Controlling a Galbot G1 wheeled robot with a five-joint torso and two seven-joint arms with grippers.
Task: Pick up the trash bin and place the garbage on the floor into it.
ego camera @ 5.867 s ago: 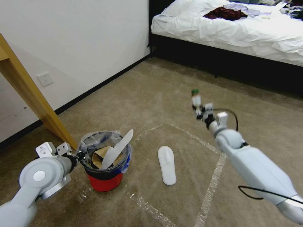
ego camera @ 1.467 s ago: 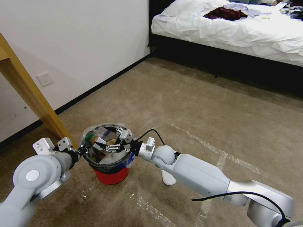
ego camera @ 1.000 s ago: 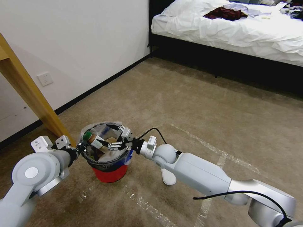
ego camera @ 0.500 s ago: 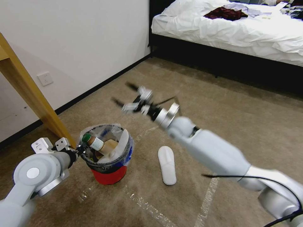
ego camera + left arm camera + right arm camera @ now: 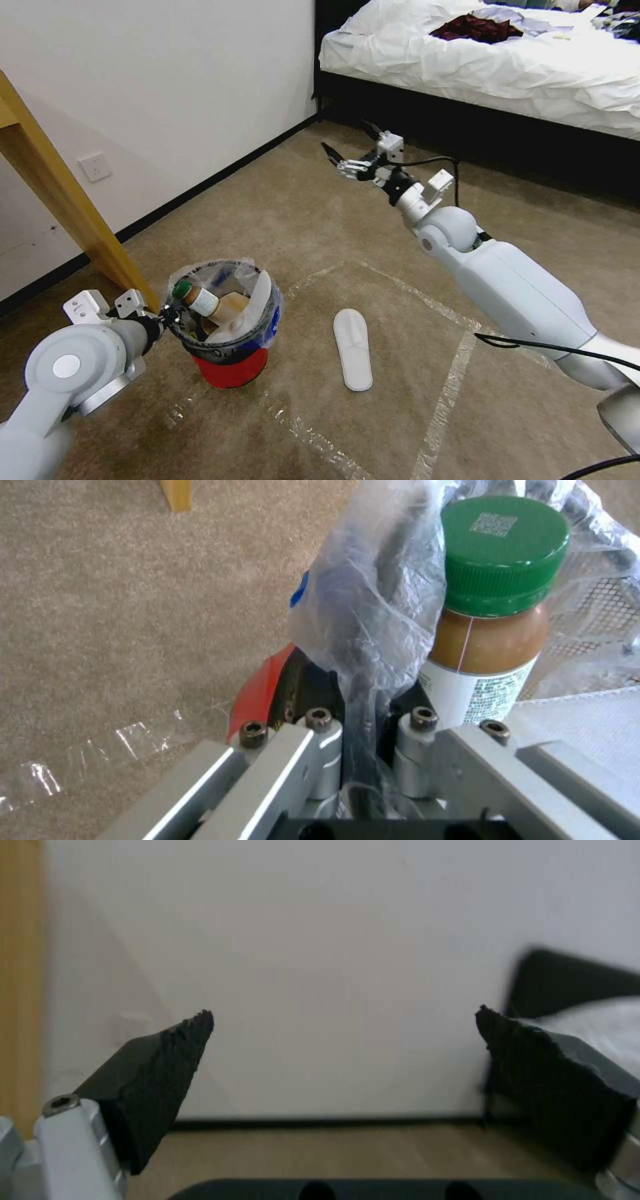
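The trash bin [image 5: 230, 370], red with a clear bag liner, stands low over the beige floor [image 5: 347, 220] at the near left. My left gripper [image 5: 165, 321] is shut on its rim; the left wrist view shows the left gripper [image 5: 360, 720] pinching rim and bag beside the red wall [image 5: 263, 690]. Garbage fills the bin: a green-capped bottle [image 5: 193, 298] [image 5: 493, 630], brown paper and a white slipper. Another white slipper [image 5: 353, 350] lies flat on the floor to the bin's right. My right gripper [image 5: 347, 137] [image 5: 343, 1040] hangs open and empty, high up toward the bed.
A slanted wooden table leg [image 5: 73, 213] stands just behind the bin on the left. The white wall with a socket [image 5: 95, 167] runs along the left. A bed [image 5: 500, 67] on a black frame blocks the far side. Pale tape lines [image 5: 447, 393] cross the carpet.
My right gripper let the bottle go in the bin, then rose and swung away toward the bed, open and empty. The left gripper kept its hold on the rim.
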